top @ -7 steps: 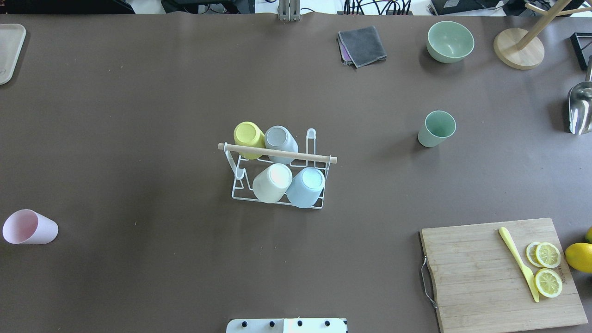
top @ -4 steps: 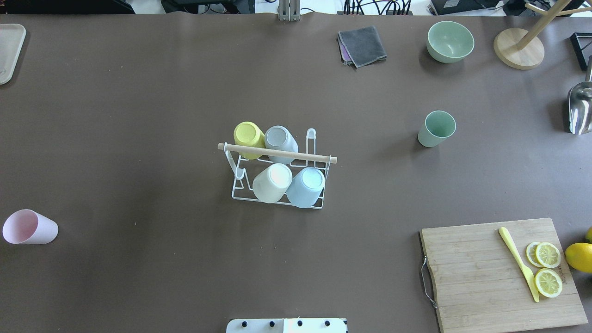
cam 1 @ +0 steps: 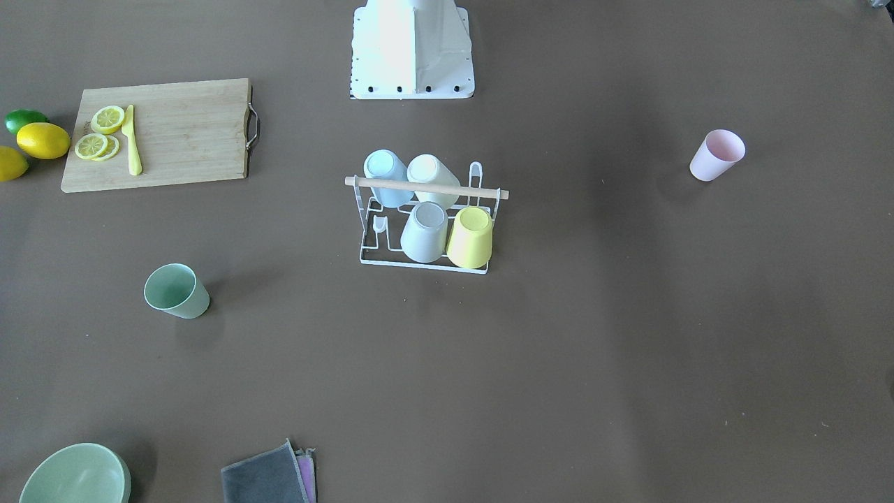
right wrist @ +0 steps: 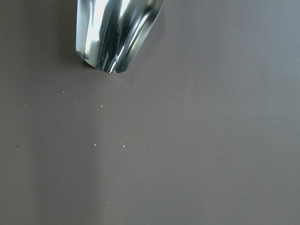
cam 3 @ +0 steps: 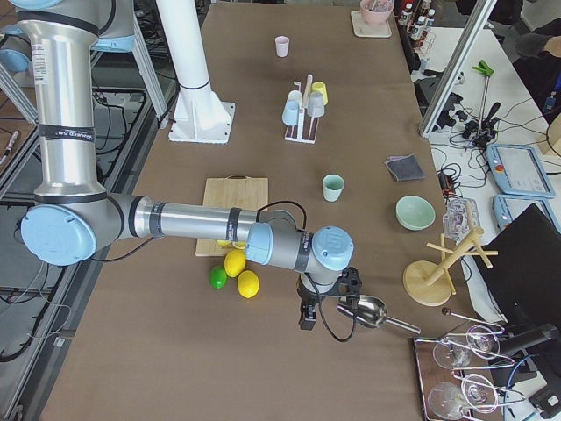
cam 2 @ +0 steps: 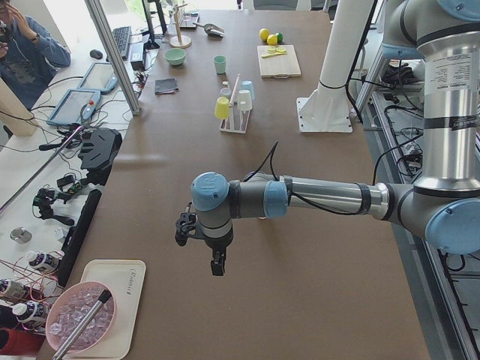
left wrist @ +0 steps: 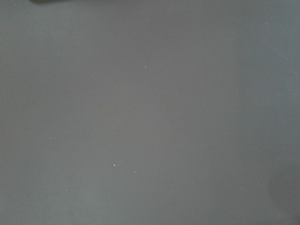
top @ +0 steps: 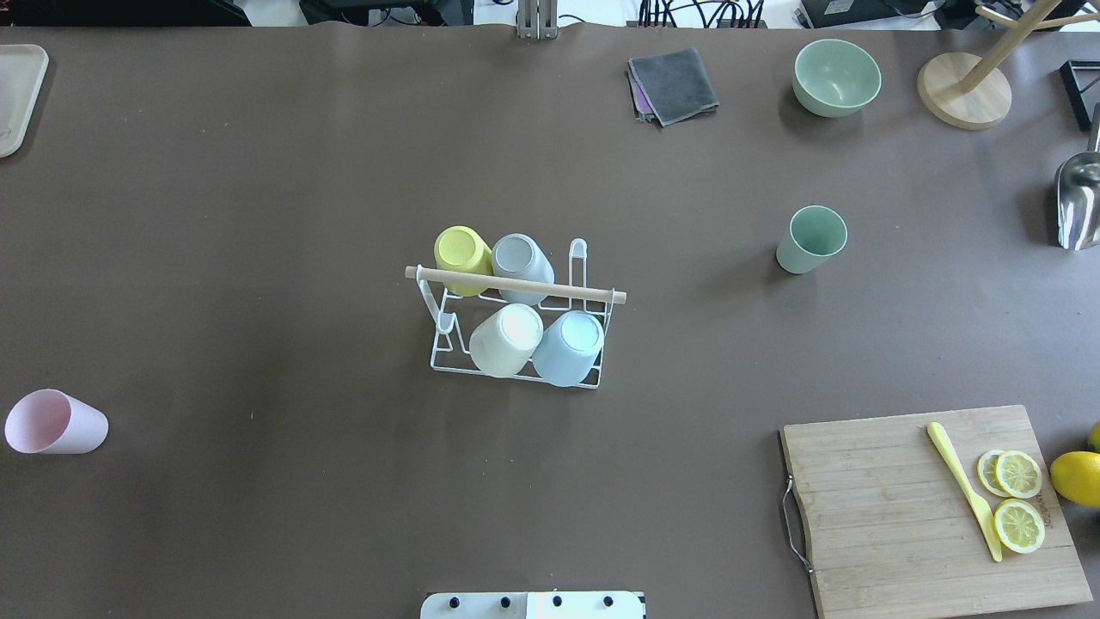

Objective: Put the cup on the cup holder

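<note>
The left hand (cam 2: 217, 267) and right hand (cam 3: 304, 321) could be clenched or released; I cannot tell. The pink cup (top: 56, 421) stands on the left arm's side and the green cup (top: 811, 239) on the right's, with the cup holder (top: 516, 284) between them.

The worktop (top: 258, 215) is a smooth, matt brown sheet with faint specks. At mid-frame the cup holder (top: 577, 258) is thin white-coated wire under a pale wooden rod (top: 516, 284), and it carries pastel cups (top: 505, 340) with a dull, plastic-like finish. At lower right the cutting board (top: 902, 516) shows bare wood grain and a metal wire handle, the scoop (top: 1078, 202) at the right edge is mirror-bright polished metal, and the folded cloth (top: 673, 84) near the top is soft grey fabric.
</note>
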Tool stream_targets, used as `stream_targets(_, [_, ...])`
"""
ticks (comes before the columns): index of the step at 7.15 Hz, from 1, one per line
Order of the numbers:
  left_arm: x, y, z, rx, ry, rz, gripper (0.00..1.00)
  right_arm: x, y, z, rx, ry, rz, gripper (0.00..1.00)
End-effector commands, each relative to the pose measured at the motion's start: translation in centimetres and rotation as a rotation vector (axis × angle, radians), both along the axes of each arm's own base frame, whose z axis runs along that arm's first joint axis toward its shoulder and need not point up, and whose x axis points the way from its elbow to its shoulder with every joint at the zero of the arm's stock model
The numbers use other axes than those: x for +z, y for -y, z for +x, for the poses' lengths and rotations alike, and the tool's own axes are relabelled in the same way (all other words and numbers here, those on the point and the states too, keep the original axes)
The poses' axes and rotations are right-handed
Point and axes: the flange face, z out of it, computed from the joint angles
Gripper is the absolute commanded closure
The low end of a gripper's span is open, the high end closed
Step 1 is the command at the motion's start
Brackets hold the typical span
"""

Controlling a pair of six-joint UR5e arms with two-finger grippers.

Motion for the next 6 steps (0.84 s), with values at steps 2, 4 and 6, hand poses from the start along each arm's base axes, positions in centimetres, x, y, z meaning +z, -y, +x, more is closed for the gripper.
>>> stream_targets(2, [-0.7,0.8,0.6,0.028,0.065,0.011,0.01,-0.3,0.4,-0.1,-0.001,-0.001,0.007,0.00])
stream_targets(4, [-2.7,3.9,1.6,0.054,0.081,0.033,0.01,-0.5,0.5,0.0,0.000,0.001,0.010,0.00])
stream_targets(6, [-4.1,7.7,2.0,0.066,0.085,-0.073,0.01,-0.4,0.4,0.0,0.000,0.001,0.010,0.00])
